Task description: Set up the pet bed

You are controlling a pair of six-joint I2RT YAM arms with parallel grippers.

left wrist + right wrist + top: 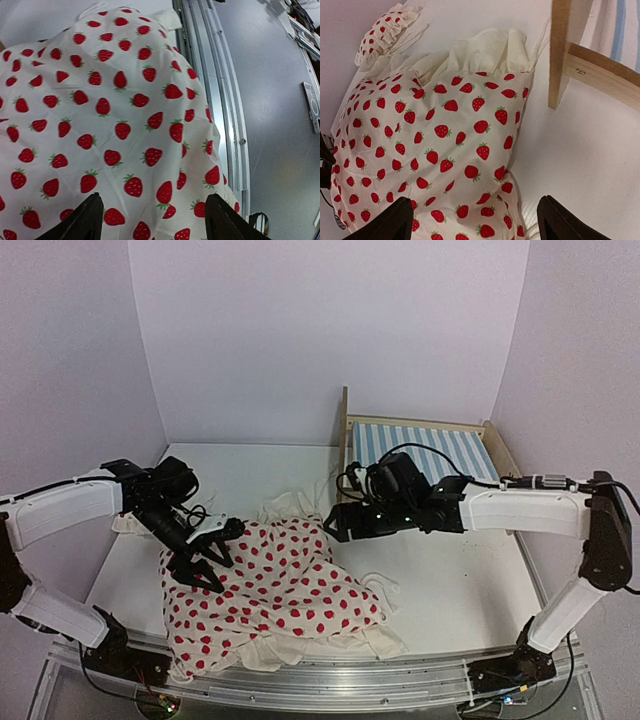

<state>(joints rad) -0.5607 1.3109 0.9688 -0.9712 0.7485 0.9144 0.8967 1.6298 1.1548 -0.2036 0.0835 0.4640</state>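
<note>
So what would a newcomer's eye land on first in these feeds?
The strawberry-print blanket, crumpled in a heap at the near middle of the table. Both arms are at it, the left gripper at its left edge and the right gripper at its far right corner, jaws open. Next comes the pet bed at the far right, its striped mattress uncovered where visible.

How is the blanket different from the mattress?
The blanket has red strawberries; the mattress has blue stripes. The blanket lies crumpled on the table; the mattress lies flat in the bed frame. The blanket has a ruffled edge; the mattress shows none. Both are partly white.
</note>
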